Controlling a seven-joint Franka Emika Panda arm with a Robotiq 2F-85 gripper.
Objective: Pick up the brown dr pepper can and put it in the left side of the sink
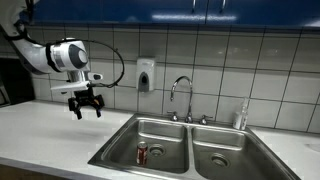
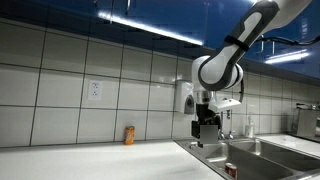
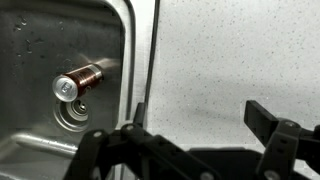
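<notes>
Sink's L side [image 1: 168, 138]: maroon dr pepper can [image 1: 142, 153], silver top.

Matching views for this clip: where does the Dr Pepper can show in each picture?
Exterior view: can in the wider basin, bottom centre.
Exterior view: can at the bottom edge, right of centre.
Wrist view: can upper left, by the drain.
Shared landmark: that basin.

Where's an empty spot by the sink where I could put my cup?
The white speckled counter beside the wider steel basin is bare, below the open black gripper. The narrower steel basin looks empty too. Crowded: the wider basin holds the dark brown soda can by its drain.
</notes>
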